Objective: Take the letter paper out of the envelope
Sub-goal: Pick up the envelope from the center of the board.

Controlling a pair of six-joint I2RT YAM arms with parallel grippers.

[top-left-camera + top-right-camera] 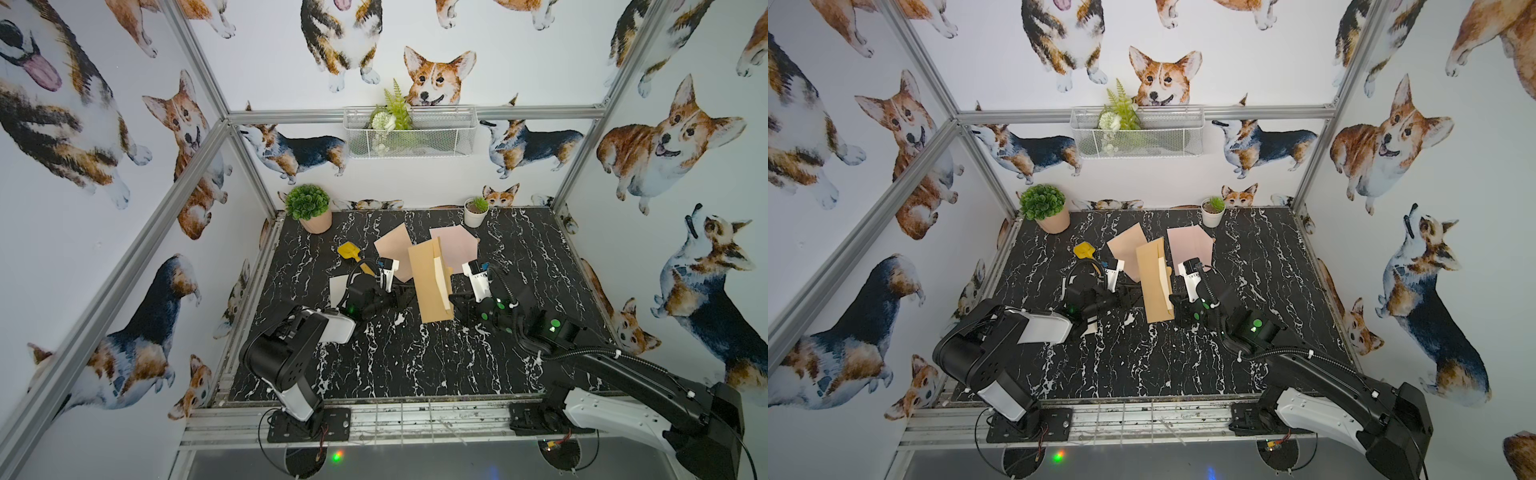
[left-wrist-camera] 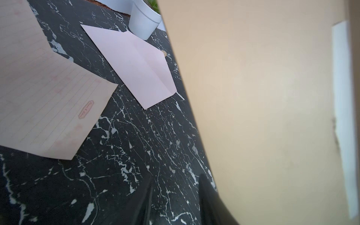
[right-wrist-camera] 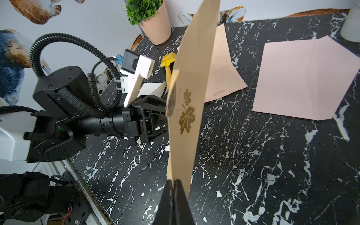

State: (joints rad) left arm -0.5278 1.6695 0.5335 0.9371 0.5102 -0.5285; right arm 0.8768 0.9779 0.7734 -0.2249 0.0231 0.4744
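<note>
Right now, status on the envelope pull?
Right gripper shut on tan envelope, held on edge. Left gripper open beside it. Letter paper shows at opening, not out. Pink envelope lies flat behind, apart.

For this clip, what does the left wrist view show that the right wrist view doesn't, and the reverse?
Only the left wrist view: the dotted ruling on the lined sheet.
Only the right wrist view: the right gripper shut on the tan envelope's edge, the gold leaf print on it, the yellow scoop and the green plant.
Both: the tan envelope, plus the pink envelope and lined sheet lying on the marble table.
</note>
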